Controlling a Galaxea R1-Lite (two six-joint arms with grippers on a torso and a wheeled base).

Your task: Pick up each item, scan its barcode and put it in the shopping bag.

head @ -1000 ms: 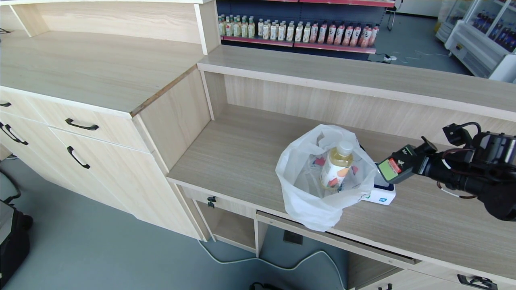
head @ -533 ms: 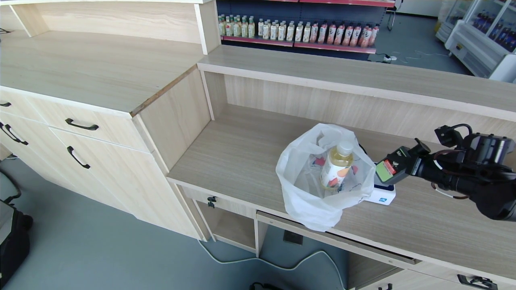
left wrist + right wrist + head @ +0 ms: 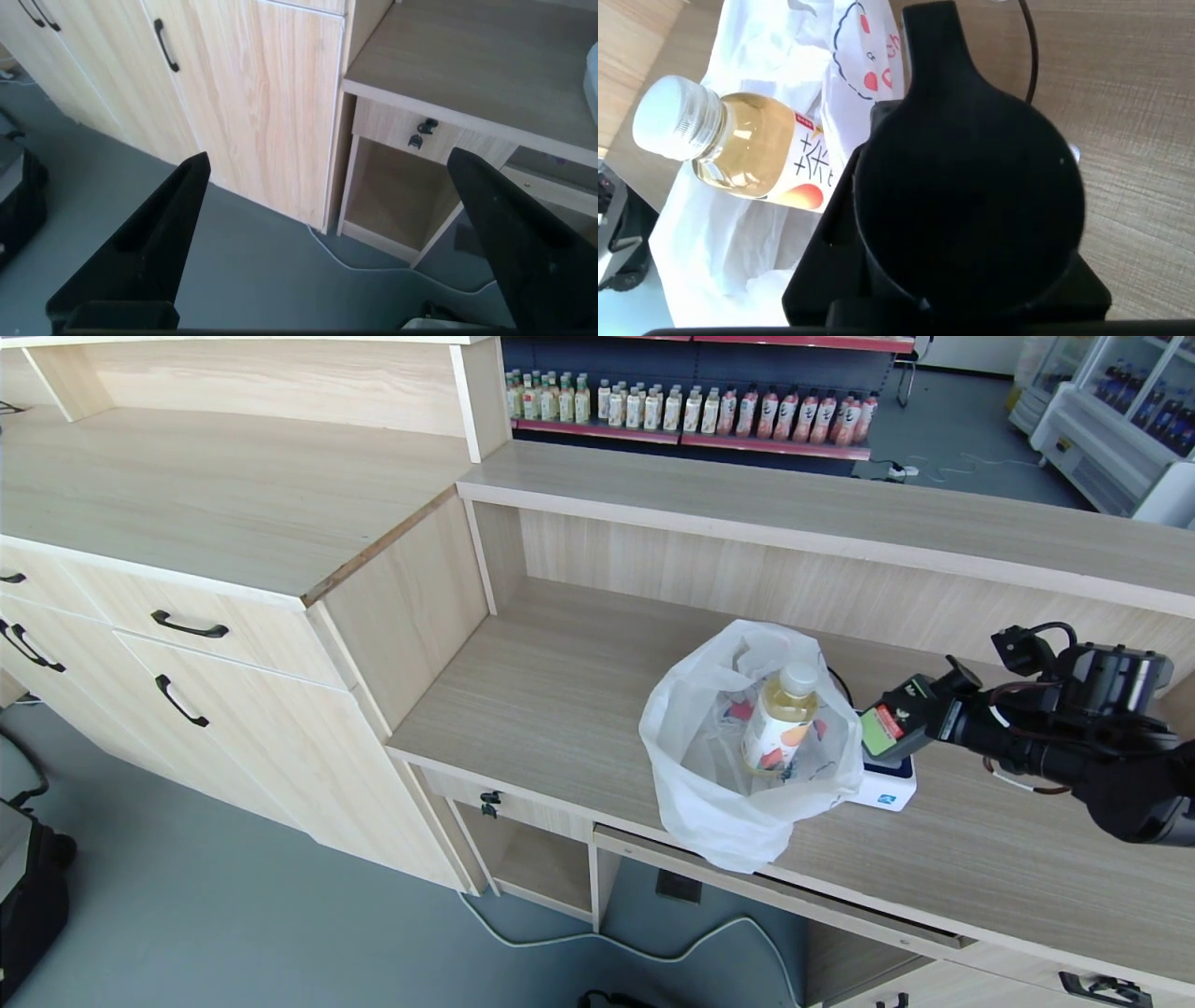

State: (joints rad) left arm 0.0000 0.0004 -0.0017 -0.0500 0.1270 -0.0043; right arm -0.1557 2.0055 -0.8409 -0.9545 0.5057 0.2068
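Note:
A white plastic shopping bag [image 3: 707, 807] stands open on the wooden counter [image 3: 560, 700]. Inside it a bottle of yellow drink [image 3: 780, 719] with a white cap stands upright. My right gripper [image 3: 920, 717] is just right of the bag's rim, shut on a small dark item [image 3: 889, 729] with a green and red face. In the right wrist view that dark item [image 3: 971, 196] hangs to the right of the bottle [image 3: 747, 140]. A white scanner [image 3: 885, 791] lies under the held item. My left gripper [image 3: 327, 243] hangs open over the floor.
A raised wooden ledge [image 3: 822, 513] runs behind the counter. A taller cabinet [image 3: 215, 504] with black-handled drawers stands at the left. The counter stretches on to the right of the scanner. Behind the counter a store shelf carries several bottles [image 3: 691, 409].
My right arm has moved left with the dark item, from beside the scanner to right at the bag's rim. The bag and bottle have not moved.

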